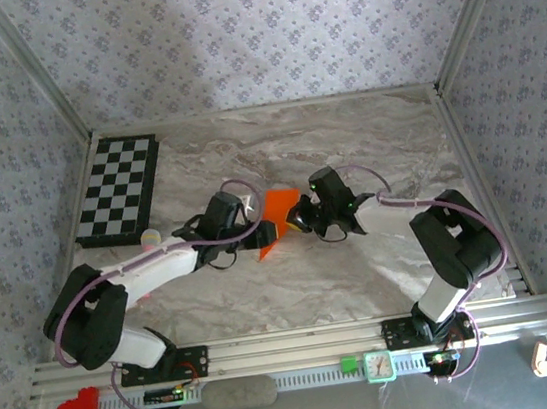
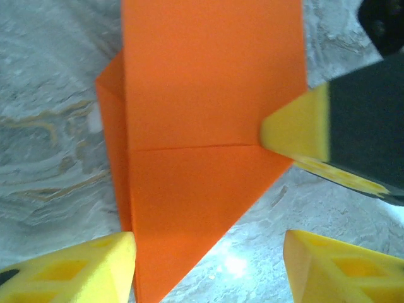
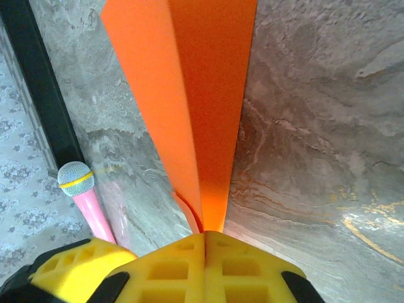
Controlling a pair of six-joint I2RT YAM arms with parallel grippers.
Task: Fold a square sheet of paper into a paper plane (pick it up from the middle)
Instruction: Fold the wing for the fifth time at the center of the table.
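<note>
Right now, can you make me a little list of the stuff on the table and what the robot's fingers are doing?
Paper: folded bright orange paper sheet, pointed at one end, between the two arms
Right arm's yellow fingers: shut, pinching the paper
Left arm's yellow fingers: open, the paper's pointed end between them
Table: marbled grey table
Also there: black-and-white checkerboard; pink microphone with grey head

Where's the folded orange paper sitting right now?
The partly folded bright orange paper is mid-table in the top view, pinched by the shut right gripper, with the open left gripper just left of it.
</note>
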